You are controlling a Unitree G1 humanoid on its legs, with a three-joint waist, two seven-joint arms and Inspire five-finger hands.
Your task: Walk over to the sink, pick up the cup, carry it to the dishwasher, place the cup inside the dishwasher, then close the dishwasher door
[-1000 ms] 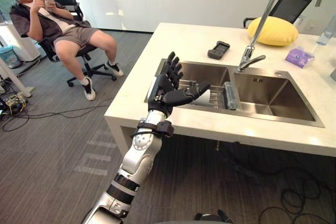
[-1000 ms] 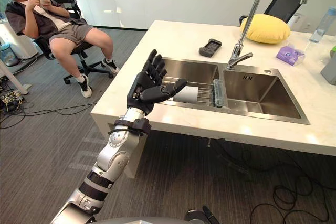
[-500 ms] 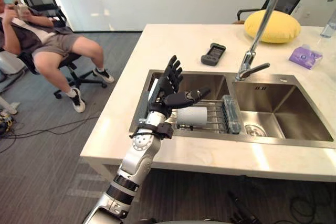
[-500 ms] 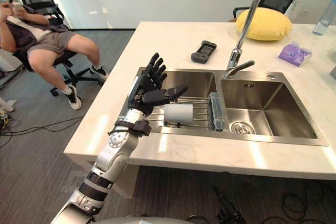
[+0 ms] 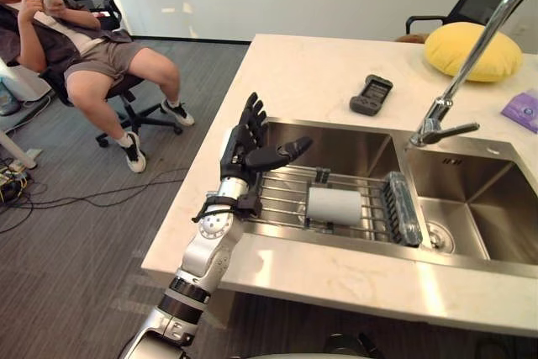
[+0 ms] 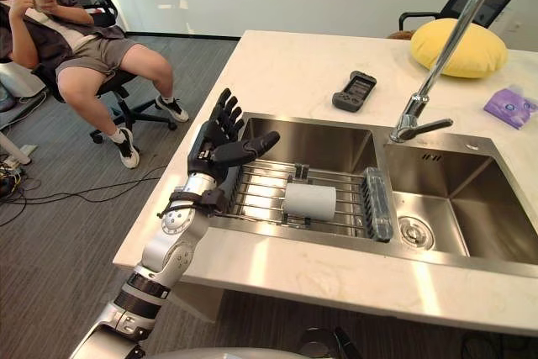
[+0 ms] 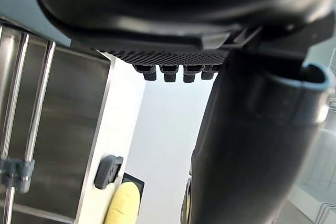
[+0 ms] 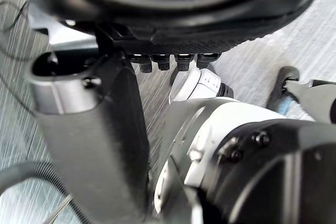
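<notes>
Left eye view: my left hand (image 5: pixel 244 153) is spread wide and empty, the cup (image 5: pixel 334 205) lies sideways on the sink rack (image 5: pixel 282 199) past my thumb, so I'd dip lower and wrap its side.

Bright, even light, with pale glare patches on the countertop (image 5: pixel 315 81) and soft reflections in the steel sink (image 5: pixel 496 203).

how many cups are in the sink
1: a white cup lying on its side on the wire rack in the sink's left basin. Part of the right basin is out of view.
</notes>
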